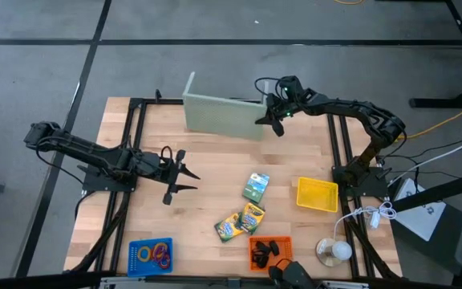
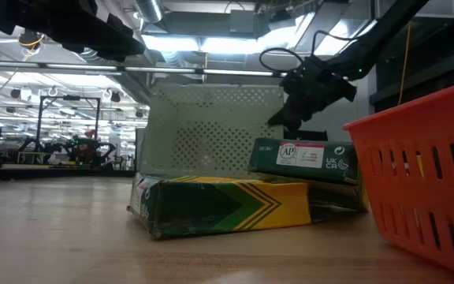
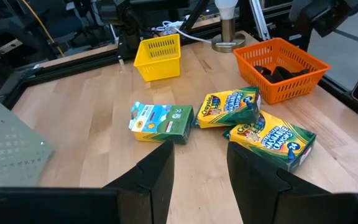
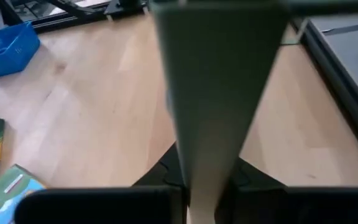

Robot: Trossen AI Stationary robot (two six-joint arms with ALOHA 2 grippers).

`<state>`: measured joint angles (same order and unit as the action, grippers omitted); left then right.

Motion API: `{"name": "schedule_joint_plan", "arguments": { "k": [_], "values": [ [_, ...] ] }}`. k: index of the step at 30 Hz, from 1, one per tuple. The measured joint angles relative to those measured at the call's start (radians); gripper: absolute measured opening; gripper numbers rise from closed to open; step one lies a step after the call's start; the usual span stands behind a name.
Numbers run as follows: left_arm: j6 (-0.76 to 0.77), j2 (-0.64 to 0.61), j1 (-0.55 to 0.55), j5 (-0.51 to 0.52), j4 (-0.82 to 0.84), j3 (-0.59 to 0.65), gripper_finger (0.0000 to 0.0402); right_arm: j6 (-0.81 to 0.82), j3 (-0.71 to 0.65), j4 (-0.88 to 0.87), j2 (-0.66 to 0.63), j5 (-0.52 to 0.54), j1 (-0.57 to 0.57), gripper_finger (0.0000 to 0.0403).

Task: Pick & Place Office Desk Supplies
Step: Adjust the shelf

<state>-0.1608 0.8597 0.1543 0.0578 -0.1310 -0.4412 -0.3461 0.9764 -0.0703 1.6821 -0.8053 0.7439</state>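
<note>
- Right gripper (image 1: pixel 277 120) pinched on pale green mesh riser (image 1: pixel 219 114) edge; keep the grip square and lift slowly.
- Left gripper (image 1: pixel 184 177) open, empty, facing 3 crayon boxes (image 1: pixel 252 217).

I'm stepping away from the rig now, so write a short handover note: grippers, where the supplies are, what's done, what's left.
Right gripper: at the far edge of the table, closed on the end of the pale green perforated metal riser, which stands on edge.
Left gripper: open, empty, hovering mid-table, pointing toward the crayon boxes.
Supplies: three green-and-yellow cardboard crayon boxes lie loose on the wooden table.
Done: coloured rings in the blue plastic basket; black clips in the orange plastic basket.
Left: crayon boxes unsorted; the yellow plastic basket looks empty.
</note>
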Motion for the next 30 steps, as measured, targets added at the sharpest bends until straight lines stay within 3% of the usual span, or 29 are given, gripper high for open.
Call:
{"name": "schedule_joint_plan", "arguments": {
  "k": [5,11,19,30],
  "values": [
    [0.0,0.0,0.0,0.0,0.0,0.0,0.0145,0.049,0.0,-0.001,0.0,-0.027,-0.046,0.0032],
    [-0.001,0.0,0.0,0.0,0.0,0.0,0.0145,0.275,-0.003,0.075,-0.005,-0.17,-0.121,0.0031],
    [0.0,0.0,0.0,0.0,-0.001,0.0,0.0145,0.635,-0.01,0.252,-0.043,-0.13,-0.183,0.003],
    [0.016,0.0,0.0,-0.022,-0.009,0.0,0.0145,0.93,-0.008,0.339,-0.075,-0.13,-0.263,0.0029]
  ]
}}
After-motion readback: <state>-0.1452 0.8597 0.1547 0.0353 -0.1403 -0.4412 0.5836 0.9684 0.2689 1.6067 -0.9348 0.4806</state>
